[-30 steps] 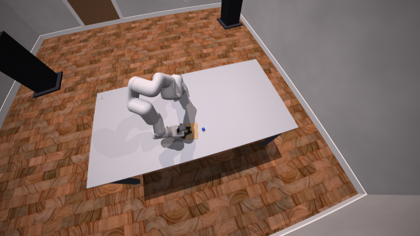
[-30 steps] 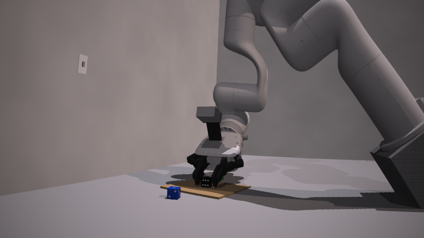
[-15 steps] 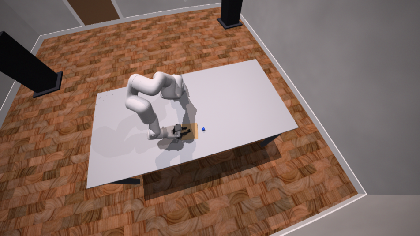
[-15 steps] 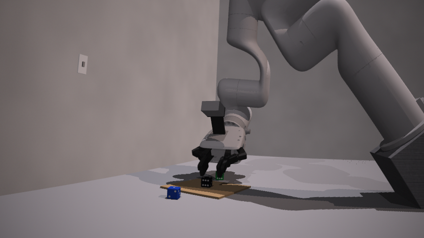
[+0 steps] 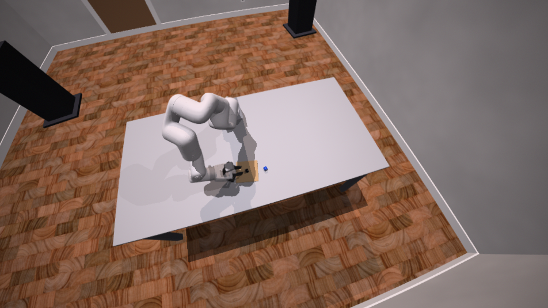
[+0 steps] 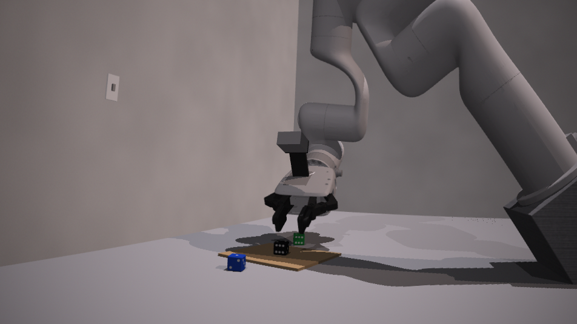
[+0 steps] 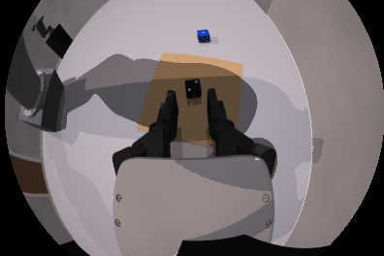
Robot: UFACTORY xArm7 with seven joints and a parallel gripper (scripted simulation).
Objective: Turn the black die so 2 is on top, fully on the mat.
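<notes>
The black die [image 6: 280, 247] lies flat on the brown mat [image 6: 280, 256]. In the wrist view the die [image 7: 193, 88] sits on the mat between and below my fingertips, and its top pips can be made out. My gripper [image 6: 289, 223] hangs a little above the die, slanting forward and down, with its fingers partly open and nothing between them. It also shows in the wrist view [image 7: 191, 107] and in the overhead view [image 5: 234, 171]. A green die [image 6: 299, 238] stands just behind the black die, apart from it. It is hidden in the wrist view.
A blue die [image 6: 236, 262] lies on the table just off the mat's near edge; it also shows in the wrist view [image 7: 204, 36] and in the overhead view [image 5: 265, 168]. The mat [image 5: 247, 173] lies near the table's front edge. The arm's base stands behind.
</notes>
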